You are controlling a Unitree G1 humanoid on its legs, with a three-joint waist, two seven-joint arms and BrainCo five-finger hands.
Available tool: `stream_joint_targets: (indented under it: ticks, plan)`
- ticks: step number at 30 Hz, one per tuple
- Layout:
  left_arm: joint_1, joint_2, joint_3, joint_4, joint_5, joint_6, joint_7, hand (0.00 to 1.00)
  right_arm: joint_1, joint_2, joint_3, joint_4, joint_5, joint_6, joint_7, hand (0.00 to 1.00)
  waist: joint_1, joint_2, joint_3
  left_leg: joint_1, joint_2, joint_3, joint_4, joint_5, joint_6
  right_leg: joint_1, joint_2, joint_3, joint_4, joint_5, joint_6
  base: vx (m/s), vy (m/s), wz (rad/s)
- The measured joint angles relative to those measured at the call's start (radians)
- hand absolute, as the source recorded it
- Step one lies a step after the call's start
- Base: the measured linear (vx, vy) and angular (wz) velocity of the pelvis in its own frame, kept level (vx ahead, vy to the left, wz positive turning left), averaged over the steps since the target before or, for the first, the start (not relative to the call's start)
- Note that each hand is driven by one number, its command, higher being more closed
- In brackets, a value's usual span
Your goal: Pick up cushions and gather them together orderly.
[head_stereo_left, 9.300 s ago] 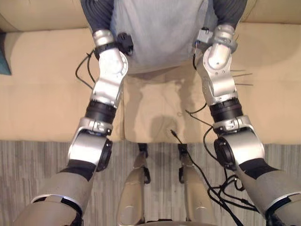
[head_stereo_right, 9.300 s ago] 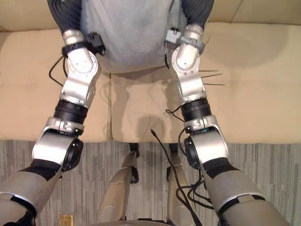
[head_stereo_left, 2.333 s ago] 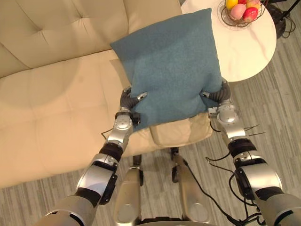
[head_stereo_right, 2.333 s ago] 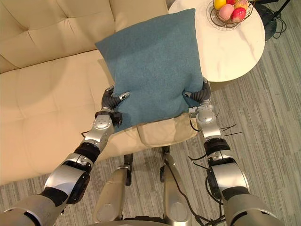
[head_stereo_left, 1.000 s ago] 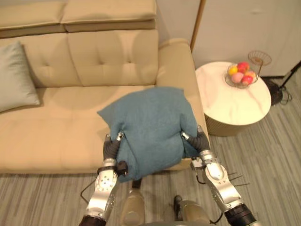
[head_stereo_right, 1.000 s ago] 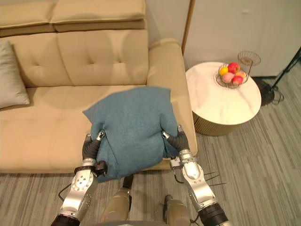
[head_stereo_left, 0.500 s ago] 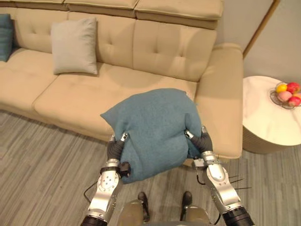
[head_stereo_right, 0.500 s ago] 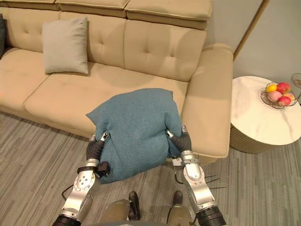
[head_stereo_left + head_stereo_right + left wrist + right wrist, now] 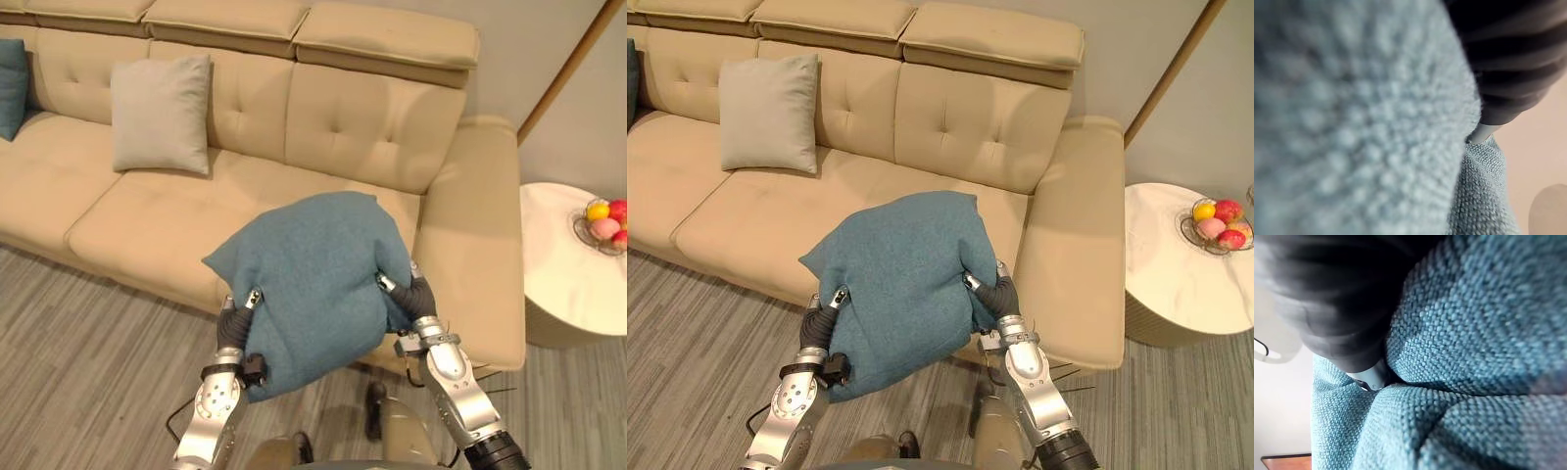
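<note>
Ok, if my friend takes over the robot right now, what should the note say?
Left hand: shut on the blue cushion, at its left side.
Right hand: shut on its right side.
Blue cushion: held up in the air in front of the sofa.
Grey cushion: leaning on the backrest. End cushion: at the sofa's far left.
Done: blue cushion picked up.
Left: probably set it neatly beside the grey cushion, then let go.

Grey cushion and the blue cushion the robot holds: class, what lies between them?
A bare stretch of beige sofa seat lies between the grey cushion and the blue cushion, nothing on it; both eye views show this.
</note>
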Motion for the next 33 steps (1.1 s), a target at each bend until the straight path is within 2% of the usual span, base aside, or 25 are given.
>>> stream_joint_targets:
  ticks: [1,2,3,5,6,7,9,11,13,14,15,16,17,18,20,22,25,27,29,33]
  plan:
    - [-0.008,-0.008,0.0,0.001,0.0,0.0,-0.009,1.0,0.006,0.0,-0.015,0.001,0.002,0.001,0.001,1.0,0.001,0.009,0.002,-0.026,0.025,0.0,0.07,0.006,-0.012,0.016,0.015,-0.008,-0.004,-0.019,-0.005,0.4,-0.148,0.25]
    - [-0.016,-0.012,-0.003,0.012,0.0,0.0,-0.014,1.0,0.012,0.0,-0.022,0.001,0.003,0.001,0.001,1.0,0.002,0.012,0.003,-0.063,0.044,0.0,0.172,0.025,-0.041,0.039,0.029,-0.016,-0.01,-0.033,-0.013,0.47,-0.179,-0.09]
    - [-0.021,-0.019,-0.004,0.037,0.0,0.002,-0.027,1.0,0.031,0.0,-0.026,-0.003,0.005,0.001,0.0,1.0,0.006,0.015,0.006,-0.114,0.087,0.002,0.374,0.102,-0.065,0.101,0.057,-0.013,-0.021,-0.061,-0.029,0.39,-0.135,-0.21]
    - [-0.012,-0.023,-0.004,0.039,0.0,0.003,-0.031,1.0,0.046,0.001,-0.027,-0.018,0.008,0.001,0.0,1.0,0.019,0.011,0.009,-0.149,0.124,0.013,0.51,0.102,-0.058,0.163,0.072,0.017,-0.036,-0.087,-0.037,0.34,-0.058,-0.48]
    - [-0.017,-0.03,-0.004,0.039,0.0,0.002,-0.032,1.0,0.059,0.002,-0.037,-0.051,0.008,0.001,0.0,1.0,0.022,0.012,0.008,-0.174,0.137,0.039,0.54,0.085,-0.029,0.187,0.073,0.039,-0.042,-0.102,-0.039,0.35,-0.007,-0.67]
    - [-0.025,-0.037,-0.003,0.038,0.0,-0.002,-0.032,1.0,0.065,0.003,-0.044,-0.08,0.007,-0.004,0.0,1.0,0.029,0.012,0.008,-0.201,0.145,0.062,0.509,0.057,0.017,0.202,0.071,0.076,-0.053,-0.119,-0.042,0.26,0.016,-0.6]
    - [-0.031,-0.039,-0.002,0.037,0.0,-0.003,-0.032,1.0,0.058,0.005,-0.046,-0.092,0.006,-0.011,-0.001,1.0,0.038,0.01,0.008,-0.219,0.142,0.047,0.39,0.037,0.05,0.224,0.07,0.134,-0.071,-0.124,-0.036,0.22,0.081,-0.75]
    - [-0.03,-0.037,-0.002,0.037,0.004,-0.003,-0.032,1.0,0.056,0.006,-0.046,-0.091,0.004,-0.012,-0.001,1.0,0.04,0.001,0.014,-0.219,0.105,-0.03,0.213,0.042,0.042,0.247,0.063,0.187,-0.082,-0.127,-0.013,0.2,0.156,-0.89]
    - [-0.03,-0.033,0.003,0.037,0.007,-0.003,-0.032,1.0,0.054,0.011,-0.046,-0.087,-0.003,-0.012,-0.001,1.0,0.044,0.012,0.008,-0.215,0.067,-0.123,0.037,0.081,-0.008,0.25,0.054,0.252,-0.08,-0.122,0.024,0.19,0.246,-1.02]
    - [-0.03,-0.035,0.004,0.038,0.007,-0.003,-0.032,1.0,0.05,0.011,-0.047,-0.082,-0.007,-0.012,-0.002,1.0,0.042,0.03,0.006,-0.203,0.068,-0.159,-0.066,0.176,-0.032,0.25,0.067,0.294,-0.079,-0.125,0.051,0.24,0.404,-1.34]
    - [-0.028,-0.038,0.006,0.04,0.007,-0.003,-0.032,1.0,0.043,0.013,-0.048,-0.07,-0.018,-0.012,-0.002,1.0,0.042,0.062,0.005,-0.199,0.099,-0.165,-0.081,0.258,-0.052,0.252,0.101,0.339,-0.08,-0.133,0.078,0.19,0.357,-1.25]
    - [-0.034,-0.03,0.009,0.055,0.007,-0.003,-0.031,1.0,0.036,0.036,-0.048,-0.047,-0.029,-0.011,-0.002,1.0,0.037,0.044,0.005,-0.2,0.088,-0.146,-0.064,0.254,-0.047,0.253,0.089,0.361,-0.081,-0.13,0.085,0.21,0.398,-1.02]
    - [-0.037,-0.021,0.01,0.061,0.007,-0.002,-0.031,1.0,0.038,0.056,-0.05,-0.042,-0.04,-0.009,-0.003,1.0,0.025,0.022,0.004,-0.181,0.067,-0.113,-0.078,0.24,-0.023,0.248,0.063,0.382,-0.087,-0.123,0.1,0.11,0.269,-0.71]
    - [-0.039,-0.015,0.01,0.065,0.008,-0.001,-0.032,1.0,0.037,0.061,-0.052,-0.041,-0.045,-0.009,-0.003,1.0,0.025,0.007,0.004,-0.175,0.048,-0.066,-0.078,0.227,-0.003,0.244,0.038,0.421,-0.105,-0.116,0.12,0.09,0.266,-0.74]
    - [-0.039,-0.007,0.01,0.065,0.011,0.0,-0.032,1.0,0.036,0.062,-0.052,-0.041,-0.069,-0.009,-0.003,1.0,0.03,0.0,0.005,-0.17,0.022,-0.01,-0.076,0.208,0.024,0.242,0.003,0.473,-0.149,-0.096,0.15,0.03,0.282,-0.68]
    - [-0.04,-0.001,0.012,0.063,0.023,-0.001,-0.031,1.0,0.031,0.067,-0.052,-0.041,-0.08,-0.009,-0.003,1.0,0.034,0.0,0.005,-0.182,0.012,0.016,-0.072,0.192,0.035,0.227,-0.011,0.497,-0.165,-0.085,0.161,-0.01,0.169,-0.47]
    - [-0.08,0.008,0.024,0.063,0.051,0.0,-0.022,1.0,-0.033,0.069,-0.052,-0.017,-0.11,-0.009,-0.014,1.0,0.031,0.001,0.006,-0.283,0.011,0.04,-0.04,0.183,0.037,0.137,-0.019,0.514,-0.196,-0.051,0.163,-0.06,0.084,-0.26]
    - [-0.127,0.008,0.033,0.063,0.071,0.0,0.0,1.0,-0.093,0.069,-0.052,0.011,-0.114,-0.008,-0.039,1.0,0.032,0.002,0.031,-0.318,0.016,0.046,-0.032,0.185,0.039,0.113,-0.018,0.519,-0.216,-0.03,0.163,-0.07,0.002,-0.15]
    - [-0.21,0.01,0.045,0.063,0.092,0.0,0.039,1.0,-0.188,0.069,-0.052,0.04,-0.114,-0.007,-0.077,1.0,0.033,0.006,0.057,-0.375,0.022,0.051,-0.019,0.195,0.044,0.064,-0.017,0.523,-0.227,-0.003,0.171,-0.1,-0.012,-0.09]
    - [-0.554,0.066,0.056,0.079,0.107,0.001,0.135,1.0,-0.508,0.07,-0.111,0.089,-0.118,-0.003,-0.195,1.0,0.036,0.011,0.154,-0.498,0.004,0.043,-0.038,0.268,0.061,-0.059,-0.025,0.515,-0.23,0.05,0.18,-0.14,-0.017,0.14]
